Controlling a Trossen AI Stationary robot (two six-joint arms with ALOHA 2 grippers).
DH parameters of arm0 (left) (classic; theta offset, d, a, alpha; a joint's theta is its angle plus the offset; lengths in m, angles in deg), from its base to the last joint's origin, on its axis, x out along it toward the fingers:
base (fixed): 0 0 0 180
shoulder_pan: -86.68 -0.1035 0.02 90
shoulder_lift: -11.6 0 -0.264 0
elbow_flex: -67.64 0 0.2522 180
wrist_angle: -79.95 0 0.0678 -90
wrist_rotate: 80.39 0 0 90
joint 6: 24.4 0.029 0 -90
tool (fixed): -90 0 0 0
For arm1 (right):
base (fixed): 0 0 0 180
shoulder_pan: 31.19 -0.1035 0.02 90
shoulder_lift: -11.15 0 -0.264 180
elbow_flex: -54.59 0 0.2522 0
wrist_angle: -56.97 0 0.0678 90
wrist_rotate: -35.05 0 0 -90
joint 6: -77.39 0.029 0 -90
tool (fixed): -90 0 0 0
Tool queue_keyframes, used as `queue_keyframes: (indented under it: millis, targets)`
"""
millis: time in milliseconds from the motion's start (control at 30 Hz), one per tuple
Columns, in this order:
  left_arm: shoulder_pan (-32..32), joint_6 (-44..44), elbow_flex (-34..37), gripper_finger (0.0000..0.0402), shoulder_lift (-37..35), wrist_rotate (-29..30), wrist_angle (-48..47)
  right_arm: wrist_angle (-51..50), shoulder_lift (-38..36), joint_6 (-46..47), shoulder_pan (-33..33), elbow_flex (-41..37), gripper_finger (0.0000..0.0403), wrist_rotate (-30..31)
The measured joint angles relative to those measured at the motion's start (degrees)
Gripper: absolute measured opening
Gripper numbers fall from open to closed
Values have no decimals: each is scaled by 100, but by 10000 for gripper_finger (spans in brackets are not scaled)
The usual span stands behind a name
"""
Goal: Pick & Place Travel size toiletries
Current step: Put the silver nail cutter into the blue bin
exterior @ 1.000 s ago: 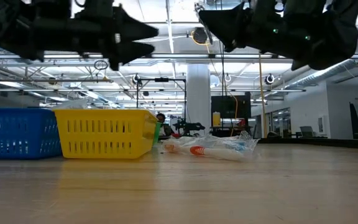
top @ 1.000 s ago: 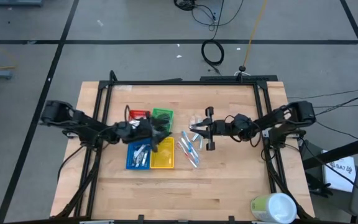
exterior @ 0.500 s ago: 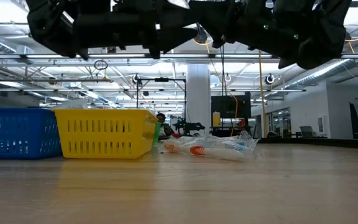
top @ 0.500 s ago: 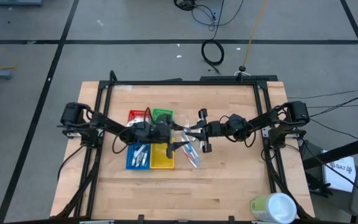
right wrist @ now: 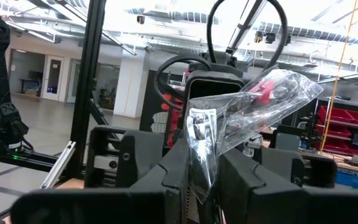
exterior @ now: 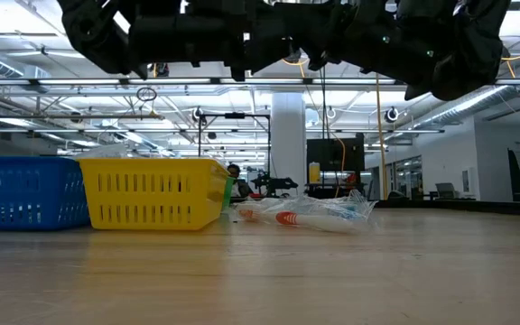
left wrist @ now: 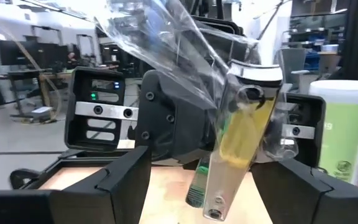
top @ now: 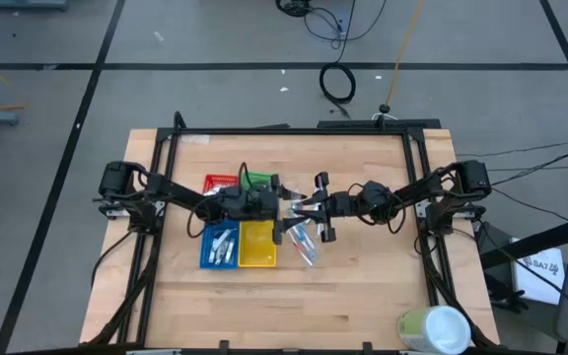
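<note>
We judge a mid-air handover: right gripper (right wrist: 205,171) pinches a clear toiletry packet (right wrist: 241,118); left gripper (left wrist: 197,180), jaws wide at nine o'clock, must close.

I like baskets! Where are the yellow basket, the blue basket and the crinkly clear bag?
yellow slatted plastic basket (exterior: 152,192), low view, front wall.
blue plastic basket (exterior: 25,193), low view, front wall.
crinkly clear plastic bag (right wrist: 253,109), right wrist view, upper part.

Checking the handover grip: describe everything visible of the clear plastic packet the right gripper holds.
The packet is a crinkled clear plastic sleeve, glossy and see-through. The right gripper is shut on its lower edge, so it stands up and slants away from the fingers. A red item shows inside near its far end. In the left wrist view the same packet hangs between the open fingers of the left gripper, showing a yellow and a green item inside. Both grippers meet above the table, beside the yellow tray.
</note>
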Motion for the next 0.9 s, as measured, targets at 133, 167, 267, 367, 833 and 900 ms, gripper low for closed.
queue_keyframes:
  millis: [133, 167, 267, 367, 833, 900]
  targets:
    - [-38, -31, 0, 244, 0, -374, -75, 0, 0, 1, -2, 0, 44, -13]
    - [-38, -18, 0, 235, 0, -409, -80, 9, 0, -4, -2, 0, 44, -21]
    - [-38, 68, 0, 208, -9, -399, -189, 25, -4, -8, 4, -5, 44, -187]
    - [-36, 66, 0, 194, -13, -368, -258, 37, -4, 2, -3, -11, 39, -232]
    - [-42, 97, 0, 235, 7, -389, -368, 73, -46, 340, -17, 4, 39, -498]
    - [-42, 86, 0, 236, 7, -389, -383, 70, -46, 321, -20, 4, 39, -495]
